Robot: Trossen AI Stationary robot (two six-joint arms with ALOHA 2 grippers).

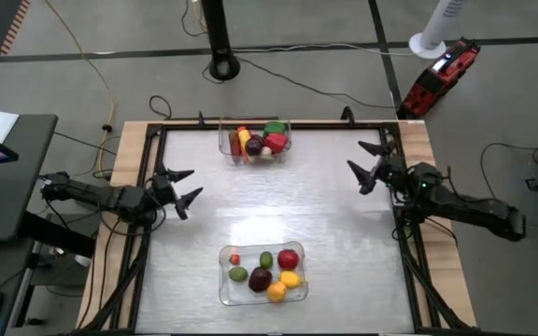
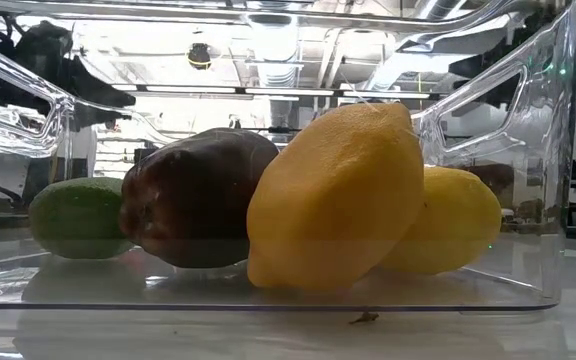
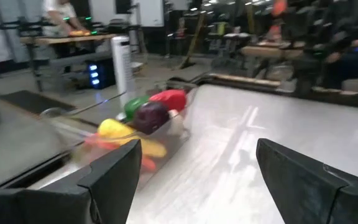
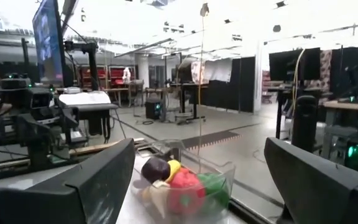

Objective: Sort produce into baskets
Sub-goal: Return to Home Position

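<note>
though both bins hold produce, left tool and right tool gape wide — at table edges.

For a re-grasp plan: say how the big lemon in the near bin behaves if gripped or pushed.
The lemon is rounded, so it would probably roll when pushed. Its dimpled skin may offer grip. It seems to lean on the dark fruit, likely shifting it.

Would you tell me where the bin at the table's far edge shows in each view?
High view: far bin top centre.
Low view: not seen; near bin fills it.
Left wrist view: far bin ahead, off-centre.
Right wrist view: far bin straight ahead.
Shared landmark: its dark purple piece.
</note>
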